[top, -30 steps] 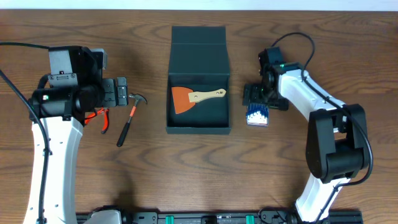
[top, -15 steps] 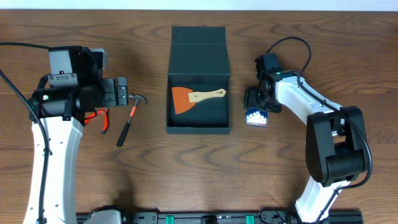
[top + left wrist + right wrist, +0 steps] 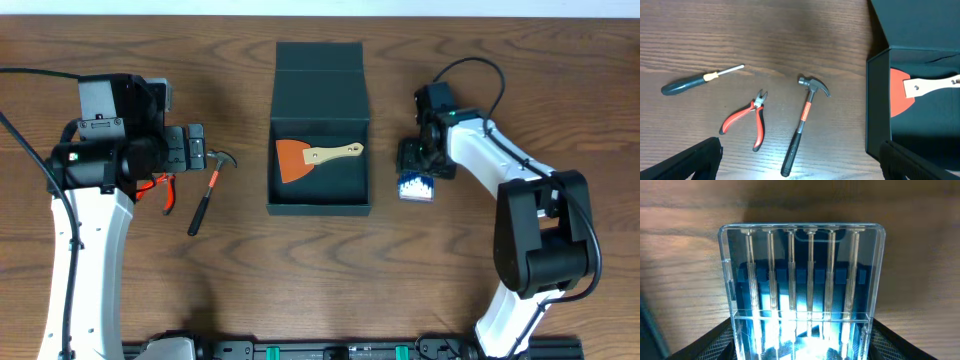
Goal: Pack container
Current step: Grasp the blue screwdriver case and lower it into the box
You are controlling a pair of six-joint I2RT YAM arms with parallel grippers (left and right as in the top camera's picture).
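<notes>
**A:** Where is the container?

**B:** The container (image 3: pixel 320 125) sits mid-table between the two arms, its flap lid laid open toward the far edge. A scraper (image 3: pixel 315 157) with an orange blade and a pale wooden handle lies inside. The left wrist view crops the box on the right and cuts off the end of the scraper's handle.

**A:** And the left gripper?

**B:** The left gripper (image 3: pixel 197 148) hangs over the table (image 3: pixel 520 60) to the left of the box. Its fingers are spread wide with nothing between them. Its own camera catches only the dark tips, in the bottom corners.

**A:** What lies under it?

**B:** A hammer (image 3: pixel 802 125), red-handled pliers (image 3: pixel 747 117) and a screwdriver (image 3: pixel 697 80), each lying apart from the others on the wood. From overhead the arm covers the screwdriver completely and the head end of the pliers. Only the hammer shows whole there.

**A:** What about the right side?

**B:** The right gripper (image 3: pixel 417 160) is low over the small blue case of drill bits (image 3: pixel 802 290), just to the right of the box. Its fingers straddle the case, one at each side. The wrist view crops the fingers and the near end of the case, and glare washes out that end. I cannot tell whether the fingers are pressing on the case or only flanking it
</notes>
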